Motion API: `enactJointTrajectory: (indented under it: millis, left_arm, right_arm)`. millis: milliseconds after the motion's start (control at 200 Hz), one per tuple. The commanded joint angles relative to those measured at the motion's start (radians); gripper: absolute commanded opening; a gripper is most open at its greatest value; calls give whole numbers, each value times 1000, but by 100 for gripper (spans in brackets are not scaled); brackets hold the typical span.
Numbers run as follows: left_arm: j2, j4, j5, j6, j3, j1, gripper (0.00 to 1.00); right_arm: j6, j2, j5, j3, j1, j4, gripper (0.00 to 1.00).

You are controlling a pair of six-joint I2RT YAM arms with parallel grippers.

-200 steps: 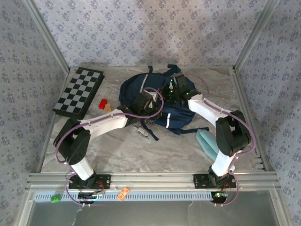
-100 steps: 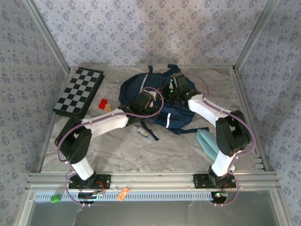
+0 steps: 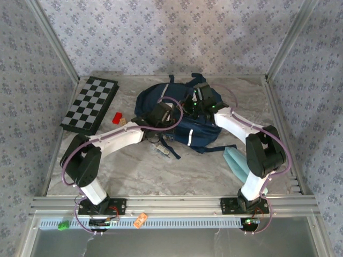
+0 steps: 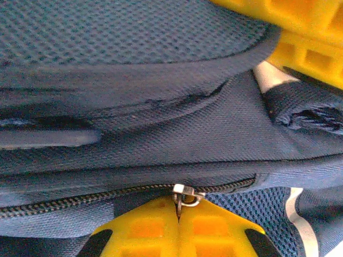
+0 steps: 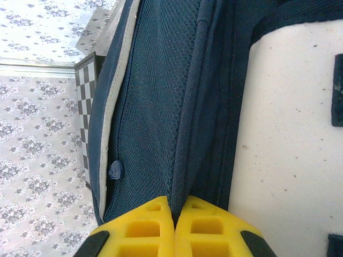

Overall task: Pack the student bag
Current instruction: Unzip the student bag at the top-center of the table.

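**Desk:** Right now, where is the student bag (image 3: 181, 127)?

**Photographer:** Directly under both grippers, lying flat on the grey marbled table (image 3: 161, 174). The two grippers meet over it from either side.

**Desk:** And the grips?

**Photographer:** The left gripper (image 4: 178, 211) is clenched on the metal zip pull (image 4: 185, 194), its yellow fingers pressed together around it. A closed run of zip teeth leads away to the left of that gripper. The right gripper (image 5: 173, 208) is clamped on the bag itself, with a navy seam of mesh fabric running straight into the pinch. A white part of the other arm lies just right of its fingers.

**Desk:** What is inside the bag?

**Photographer:** I cannot tell, because fabric hides the inside in every view.

**Desk:** What else is nearby?

**Photographer:** A black-and-white chessboard (image 3: 90, 104) lies well to the left of the left gripper. A small red block (image 3: 116, 117) sits between that gripper and the board, apart from both. A teal item (image 3: 235, 162) rests on the near side of the right gripper, beside that arm's black elbow. Loose dark straps trail from the bag toward the arms' bases.

**Desk:** And the setting?

**Photographer:** Pale floral-papered walls (image 3: 161, 32) rise beyond the grippers and on both sides. Aluminium frame posts (image 3: 53, 45) stand at the far corners.
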Motion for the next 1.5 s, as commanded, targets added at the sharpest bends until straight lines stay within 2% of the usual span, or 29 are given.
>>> enactJointTrajectory:
  millis: [0, 185, 490, 709, 984, 1199, 1494]
  left_arm:
    - [-7, -11, -9, 34, 8, 15, 5]
    - [40, 50, 20, 68, 57, 8, 18]
    - [84, 124, 19, 57, 63, 3, 21]
    - [61, 129, -60, 44, 37, 4, 11]
    - [-44, 66, -29, 75, -24, 24, 0]
    - [-131, -25, -30, 129, -116, 88, 0]
    - [-134, -40, -2, 229, -133, 172, 0]
  right_arm:
    - [-4, -25, -30, 42, 4, 116, 0]
    - [-6, -23, -28, 50, 11, 106, 0]
    - [-4, -15, -30, 55, 15, 106, 0]
    - [-16, -15, -28, 57, 15, 93, 0]
    - [-50, -33, -33, 56, 3, 59, 0]
    - [-92, -61, -36, 49, -3, 12, 0]
    - [-153, -52, -60, 80, -1, -59, 0]
